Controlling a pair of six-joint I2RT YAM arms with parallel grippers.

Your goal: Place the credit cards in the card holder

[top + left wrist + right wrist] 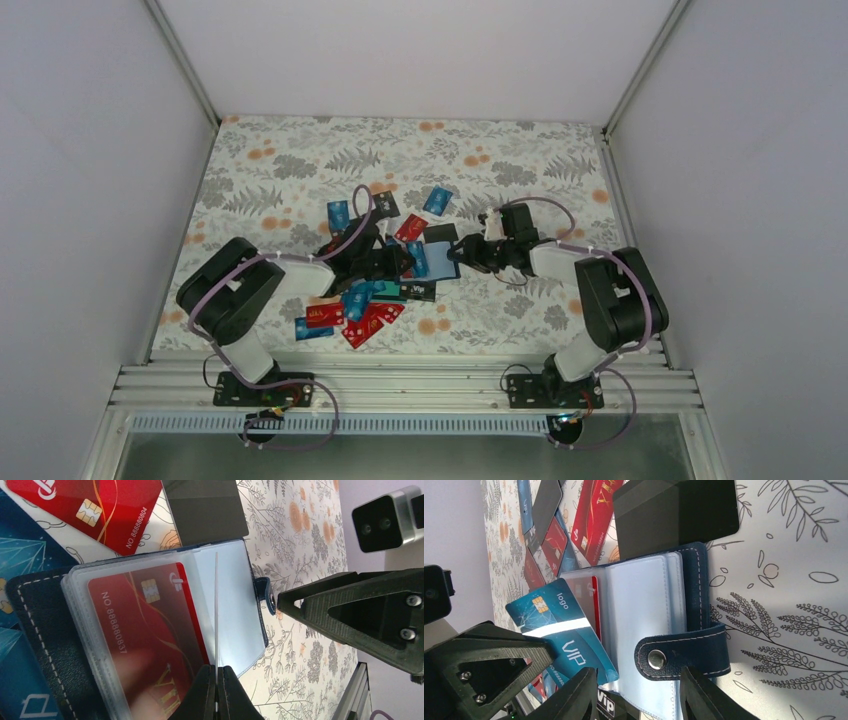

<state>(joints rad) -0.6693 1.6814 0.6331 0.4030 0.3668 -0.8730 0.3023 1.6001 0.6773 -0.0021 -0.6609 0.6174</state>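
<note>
"Since the next move turns on it, where does the card holder (696, 590) lie from each gripper?" asks the senior inspector.

"Open on the cloth (784, 580) at mid-table, between the two," the junior replies. "Left gripper (216, 677) is at its left side, right gripper (636, 682) at the edge with the strap (684, 652). Neither arm is the nearer."

"State of the hands?"

"Left: closed tight on the blue card (216, 610), which its wrist camera sees edge-on. Right: fingers about half apart, astride the strap edge. Whether they press on anything I cannot tell."

"And the card concerned?"

"A blue card (556, 630), tilted across the half of the holder away from the strap. Its long axis slants toward the right gripper, one corner close by a finger. It overlaps the sleeve holding a red card (145, 625). Whether it is inside a sleeve I cannot tell. In my judgement it must slide in along that long axis."

"Surface and room?"

"Flat floral cloth, bare on the strap side. A black card (676, 512) lies against the holder's edge farthest from the arm bases. Loose credit cards (350, 315) crowd the left arm's side. White walls (90, 200) stand well apart from the work."
</note>
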